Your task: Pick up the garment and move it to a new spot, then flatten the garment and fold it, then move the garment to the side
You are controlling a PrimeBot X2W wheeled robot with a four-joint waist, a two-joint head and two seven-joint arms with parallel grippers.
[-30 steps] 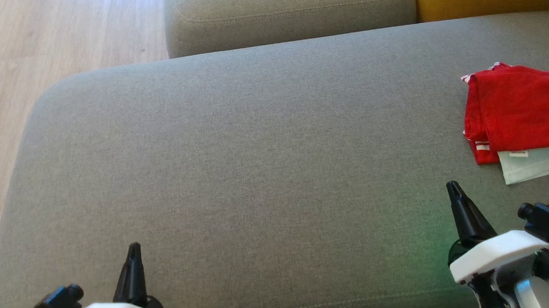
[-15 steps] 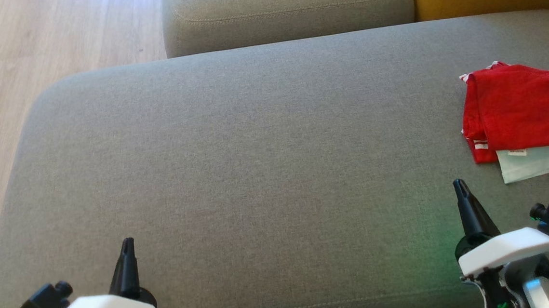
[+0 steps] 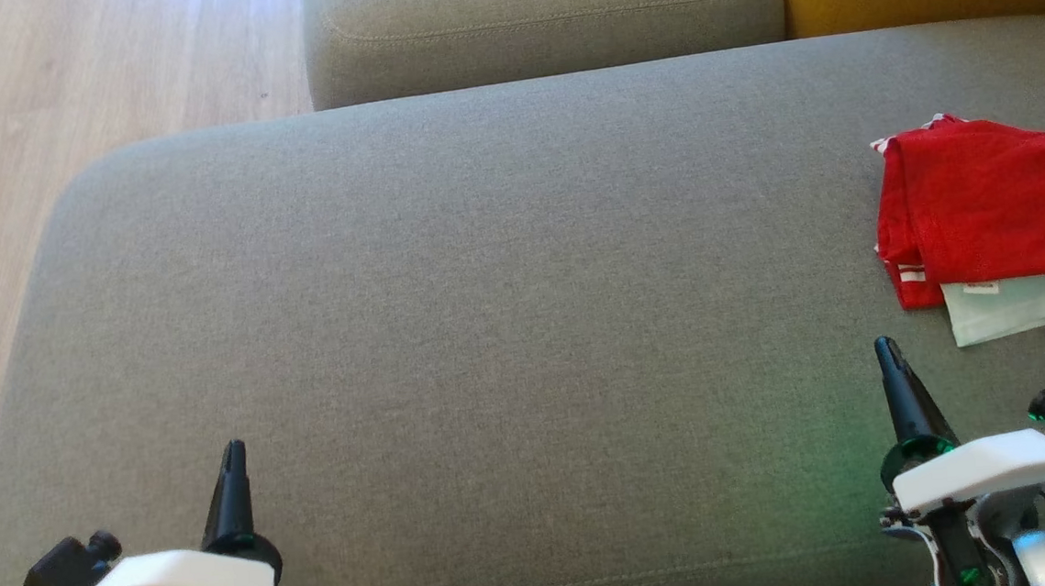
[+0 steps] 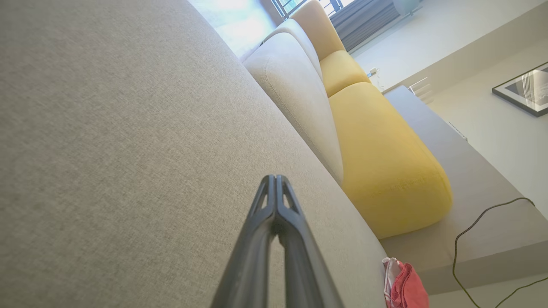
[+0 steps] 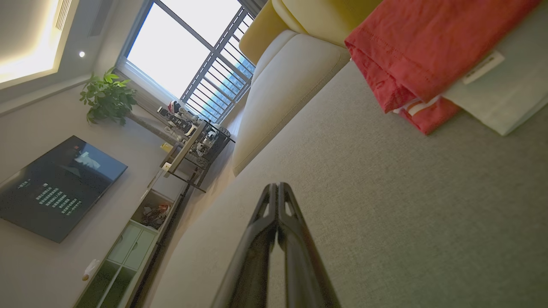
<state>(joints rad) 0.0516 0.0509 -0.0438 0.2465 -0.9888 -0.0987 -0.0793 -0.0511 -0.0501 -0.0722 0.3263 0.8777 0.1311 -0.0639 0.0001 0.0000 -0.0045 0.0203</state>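
Obs: both arms are drawing slowly apart. Against the earlier head frames, the left end effector (image 3: 232, 456) is sitting further out to the left with its white housing slightly higher. The right end effector (image 3: 890, 355) is sitting further out to the right, housing at about the same height.

The whole head view is also drifting slightly. The sofa seat (image 3: 487, 314) and the red garment (image 3: 994, 196) are shifting together by the same small amount. I am reading that as camera motion, not cloth motion.

End effector state: both are showing fingers pressed together and carrying nothing, confirmed in the left wrist view (image 4: 276, 184) and the right wrist view (image 5: 278, 188).

Garment position: the red garment is lying folded ahead of the right end effector and outboard of it, near but not touching. It is resting on top of a pale cloth (image 3: 1025, 308), whose edge is sticking out on the side nearer the end effector. From the left end effector it is lying well apart, across bare seat (image 4: 409, 291).

Judgement: the fold and the move to the side are looking done. The slight outward spread is suggesting a wind-down, not a new reach.
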